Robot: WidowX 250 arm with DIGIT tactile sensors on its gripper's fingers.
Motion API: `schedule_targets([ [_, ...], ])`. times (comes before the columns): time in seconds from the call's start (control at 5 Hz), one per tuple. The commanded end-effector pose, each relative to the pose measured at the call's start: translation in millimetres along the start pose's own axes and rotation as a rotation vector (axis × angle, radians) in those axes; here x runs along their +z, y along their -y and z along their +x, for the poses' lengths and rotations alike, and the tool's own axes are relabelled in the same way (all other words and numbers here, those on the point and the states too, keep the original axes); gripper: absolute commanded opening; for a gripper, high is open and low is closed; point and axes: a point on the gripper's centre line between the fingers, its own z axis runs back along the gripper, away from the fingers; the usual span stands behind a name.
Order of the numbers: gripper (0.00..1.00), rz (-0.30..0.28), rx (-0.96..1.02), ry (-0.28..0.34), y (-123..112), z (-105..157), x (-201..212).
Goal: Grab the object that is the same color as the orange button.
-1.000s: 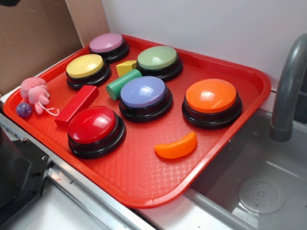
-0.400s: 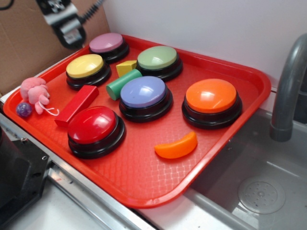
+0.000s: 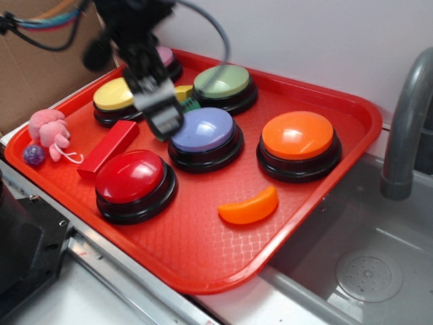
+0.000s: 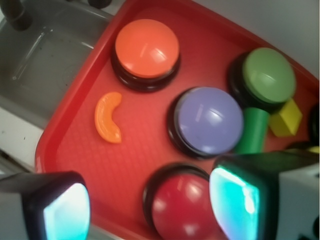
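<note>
No text, label, brand, number or sign can be read in either view. The domes of the buttons, the blocks and the red tray (image 3: 352, 112) all show plain, unmarked surfaces. The gripper's housing is too blurred to make out any marking.

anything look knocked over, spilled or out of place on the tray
Nothing stands out. The buttons sit upright on the red tray, and the orange crescent lies flat near the orange button. The gripper hangs above, touching nothing.
</note>
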Motion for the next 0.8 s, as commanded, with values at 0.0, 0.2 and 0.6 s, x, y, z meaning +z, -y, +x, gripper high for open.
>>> schedule_targets([
  [0.0,1.00,-0.026,-0.049,0.100,22.4,15.6,-40.1],
  [0.2,1.00,-0.032,-0.110,0.106,28.7,22.8,-55.9],
  [0.6,1.00,-0.083,-0.172,0.129,41.0,28.8,-89.8],
])
